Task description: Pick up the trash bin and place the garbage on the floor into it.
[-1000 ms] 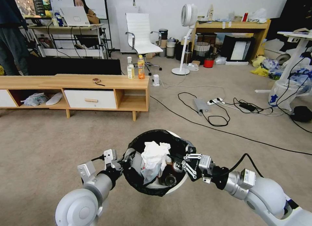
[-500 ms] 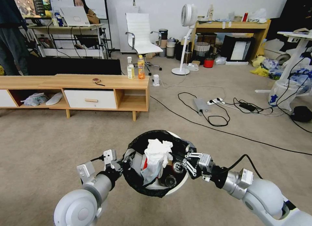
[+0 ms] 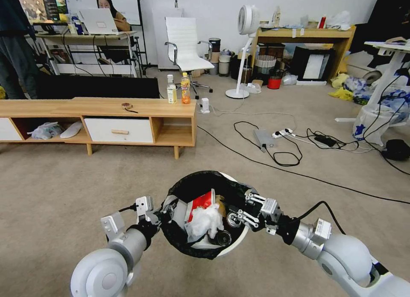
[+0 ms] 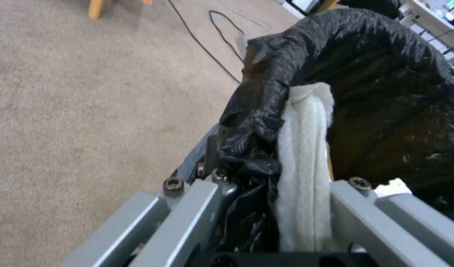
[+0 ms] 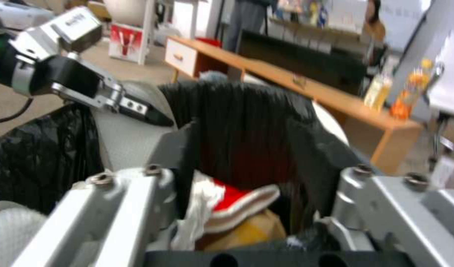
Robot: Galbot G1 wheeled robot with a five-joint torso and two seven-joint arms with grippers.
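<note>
**Bin held up, litter inside**

Your left tool (image 3: 164,212) is clamped on the left rim of the trash bin (image 3: 232,241), holding it above the carpeted floor (image 3: 64,181). Your right tool (image 3: 245,207) sits at the opposite rim, fingers spread, gripping nothing. A crumpled tissue (image 3: 206,218) and red-white wrapper (image 3: 203,201) lie inside.

One trash bin (image 3: 230,241), one tissue (image 3: 205,220), one red wrapper (image 3: 203,201), two bottles (image 3: 171,88), one fan (image 3: 247,19).
</note>
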